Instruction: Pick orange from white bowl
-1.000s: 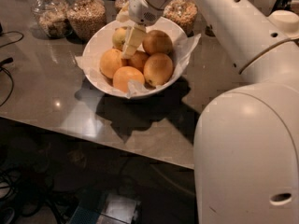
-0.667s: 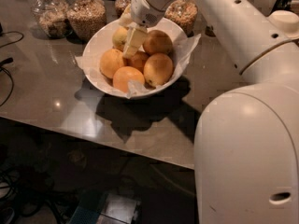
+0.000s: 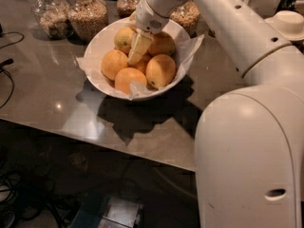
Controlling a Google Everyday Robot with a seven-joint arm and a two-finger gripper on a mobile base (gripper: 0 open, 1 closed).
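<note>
The white bowl [image 3: 97,49], lined with crumpled white paper, stands on the grey table and holds several orange fruits. The paler yellow-orange orange [image 3: 122,37] lies at the back left of the pile. My gripper [image 3: 137,49] reaches down from above into the middle of the bowl. It sits right beside the pale orange, between it and a deeper orange fruit [image 3: 162,44]. Three more fruits lie in front: left [image 3: 114,63], front [image 3: 129,79] and right [image 3: 160,71]. The gripper hides part of the pile.
Glass jars of grains [image 3: 88,15] stand behind the bowl at the left and back. Small white dishes [image 3: 288,23] are stacked at the far right. Cables [image 3: 7,63] lie at the left. The table's front edge [image 3: 118,144] runs diagonally below the bowl. My arm and body fill the right side.
The gripper has sunk slightly lower among the fruits beside the pale orange. The bowl and fruits have not moved.
</note>
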